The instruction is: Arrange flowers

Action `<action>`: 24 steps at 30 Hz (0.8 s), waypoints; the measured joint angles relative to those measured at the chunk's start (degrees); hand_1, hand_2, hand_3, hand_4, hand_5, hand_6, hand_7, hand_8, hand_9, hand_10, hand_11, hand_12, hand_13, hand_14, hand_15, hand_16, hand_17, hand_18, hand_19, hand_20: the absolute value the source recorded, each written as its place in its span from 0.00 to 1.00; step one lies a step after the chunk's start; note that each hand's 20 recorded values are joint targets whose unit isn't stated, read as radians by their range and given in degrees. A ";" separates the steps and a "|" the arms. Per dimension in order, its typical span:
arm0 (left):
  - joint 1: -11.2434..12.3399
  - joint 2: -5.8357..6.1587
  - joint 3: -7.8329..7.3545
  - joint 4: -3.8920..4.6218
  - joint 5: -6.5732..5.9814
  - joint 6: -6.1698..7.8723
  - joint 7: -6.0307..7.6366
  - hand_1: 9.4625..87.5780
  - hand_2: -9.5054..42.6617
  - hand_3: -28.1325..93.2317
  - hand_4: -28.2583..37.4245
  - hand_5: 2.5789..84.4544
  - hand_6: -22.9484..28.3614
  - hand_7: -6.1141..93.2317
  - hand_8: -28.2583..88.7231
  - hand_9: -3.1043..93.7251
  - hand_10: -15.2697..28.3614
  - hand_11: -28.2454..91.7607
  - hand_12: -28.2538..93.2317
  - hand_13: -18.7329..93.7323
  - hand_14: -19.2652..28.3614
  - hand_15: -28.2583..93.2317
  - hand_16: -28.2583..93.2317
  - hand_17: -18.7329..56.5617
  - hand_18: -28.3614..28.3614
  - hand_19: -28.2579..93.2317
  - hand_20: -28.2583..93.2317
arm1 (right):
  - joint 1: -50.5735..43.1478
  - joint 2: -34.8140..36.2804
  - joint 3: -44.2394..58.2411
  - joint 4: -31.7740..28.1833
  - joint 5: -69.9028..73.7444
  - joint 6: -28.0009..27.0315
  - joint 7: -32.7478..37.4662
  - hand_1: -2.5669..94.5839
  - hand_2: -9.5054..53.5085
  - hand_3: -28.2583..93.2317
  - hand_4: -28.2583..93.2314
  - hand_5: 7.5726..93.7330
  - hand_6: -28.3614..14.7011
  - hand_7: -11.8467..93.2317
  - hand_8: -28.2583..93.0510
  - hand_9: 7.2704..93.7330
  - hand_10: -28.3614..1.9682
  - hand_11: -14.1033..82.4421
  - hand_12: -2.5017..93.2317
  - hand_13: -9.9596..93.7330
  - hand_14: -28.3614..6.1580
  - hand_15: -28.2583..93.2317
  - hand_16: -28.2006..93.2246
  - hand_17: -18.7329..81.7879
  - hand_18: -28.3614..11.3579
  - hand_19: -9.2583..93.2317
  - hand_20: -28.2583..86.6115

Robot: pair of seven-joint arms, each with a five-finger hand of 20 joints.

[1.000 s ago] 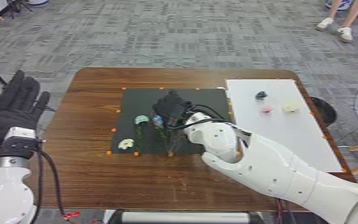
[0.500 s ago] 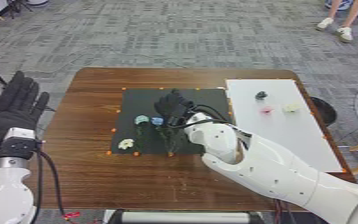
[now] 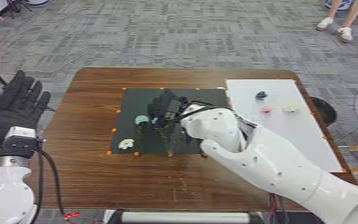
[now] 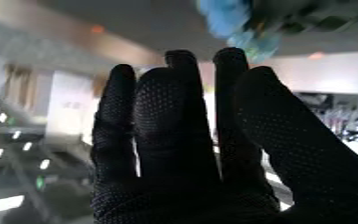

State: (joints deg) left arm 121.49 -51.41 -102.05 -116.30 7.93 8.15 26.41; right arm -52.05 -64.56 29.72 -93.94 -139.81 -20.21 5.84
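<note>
lying near the right hand's [image 3: 164,104] fingers [image 4: 230,80] is a blue flower [image 4: 223,19].

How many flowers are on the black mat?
3: white flower at near left, teal flower beyond it, blue flower by the right robot hand, which may hide more.

No print legible, it seems.

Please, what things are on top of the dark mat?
On it are a white flower, a teal flower and, by the right hand, a blue flower. What lies directly under the hand is covered.
</note>
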 measured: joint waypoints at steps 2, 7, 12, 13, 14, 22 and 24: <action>0.20 0.00 -0.29 -0.15 0.00 -0.10 -0.04 0.16 0.45 0.82 0.00 0.45 0.57 0.14 0.18 0.33 0.63 0.35 0.31 0.33 0.61 0.34 0.22 0.19 0.68 0.38 0.33 | 0.10 -0.19 -0.68 0.03 0.39 0.22 0.45 0.41 0.25 0.95 0.07 0.55 0.72 0.30 0.12 0.48 0.45 0.34 0.22 0.60 0.40 0.89 0.52 0.36 0.15 0.76 0.54; 1.30 0.07 -0.88 -0.70 0.05 -0.20 -0.18 0.16 0.45 0.82 0.00 0.45 0.57 0.14 0.18 0.34 0.63 0.35 0.31 0.34 0.61 0.35 0.22 0.19 0.68 0.38 0.33 | 0.06 0.50 -2.25 -1.71 0.78 1.89 1.71 0.39 0.27 0.95 0.07 0.56 0.72 0.29 0.12 0.47 0.44 0.34 0.21 0.59 0.38 0.90 0.50 0.36 0.14 0.76 0.54; 0.63 0.11 -0.28 -0.17 0.08 -0.36 -0.35 0.16 0.45 0.82 0.00 0.45 0.57 0.14 0.18 0.34 0.63 0.35 0.31 0.34 0.61 0.35 0.22 0.19 0.68 0.38 0.32 | 0.02 0.44 -2.24 -1.88 -0.87 0.61 1.38 0.38 0.27 0.94 0.07 0.61 0.70 0.29 0.12 0.46 0.42 0.32 0.21 0.59 0.35 0.91 0.48 0.36 0.13 0.75 0.55; 0.39 0.11 -0.14 0.01 0.09 -0.40 -0.37 0.16 0.45 0.82 0.00 0.46 0.57 0.14 0.18 0.34 0.63 0.35 0.31 0.34 0.61 0.35 0.21 0.19 0.68 0.38 0.32 | 0.02 0.42 -2.24 -1.87 -1.29 0.14 1.38 0.38 0.27 0.94 0.07 0.62 0.69 0.29 0.12 0.46 0.41 0.32 0.21 0.58 0.35 0.91 0.48 0.36 0.12 0.75 0.55; 0.16 0.12 -0.02 0.17 0.09 -0.43 -0.39 0.16 0.45 0.82 0.00 0.46 0.57 0.14 0.18 0.34 0.63 0.35 0.31 0.34 0.61 0.35 0.21 0.19 0.68 0.38 0.32 | 0.02 0.41 -2.24 -1.85 -1.64 -0.22 1.39 0.38 0.27 0.94 0.07 0.63 0.69 0.29 0.12 0.46 0.41 0.32 0.21 0.58 0.35 0.91 0.47 0.36 0.12 0.75 0.55; 0.05 0.14 -0.07 0.32 0.09 -0.84 -0.21 0.16 0.45 0.82 0.00 0.46 0.57 0.14 0.18 0.34 0.63 0.35 0.31 0.35 0.61 0.35 0.21 0.19 0.68 0.38 0.32 | 0.67 0.60 -3.42 -2.01 -2.10 -1.51 3.31 0.37 0.25 0.93 0.07 0.64 0.61 0.26 0.13 0.46 0.37 0.32 0.21 0.59 0.33 0.91 0.47 0.36 0.10 0.76 0.55; 0.62 0.14 -0.39 -0.04 0.08 -0.92 -0.14 0.16 0.45 0.82 0.00 0.46 0.57 0.14 0.18 0.34 0.63 0.35 0.31 0.35 0.61 0.35 0.21 0.19 0.68 0.38 0.32 | 0.78 0.65 -3.72 -2.12 -2.18 -1.51 4.01 0.37 0.25 0.93 0.07 0.64 0.59 0.25 0.13 0.46 0.36 0.32 0.21 0.59 0.33 0.91 0.47 0.36 0.10 0.76 0.55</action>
State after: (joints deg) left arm 122.11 -51.27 -102.45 -116.34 8.01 7.24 26.27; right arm -51.27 -63.90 26.00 -96.07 -141.99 -21.72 9.85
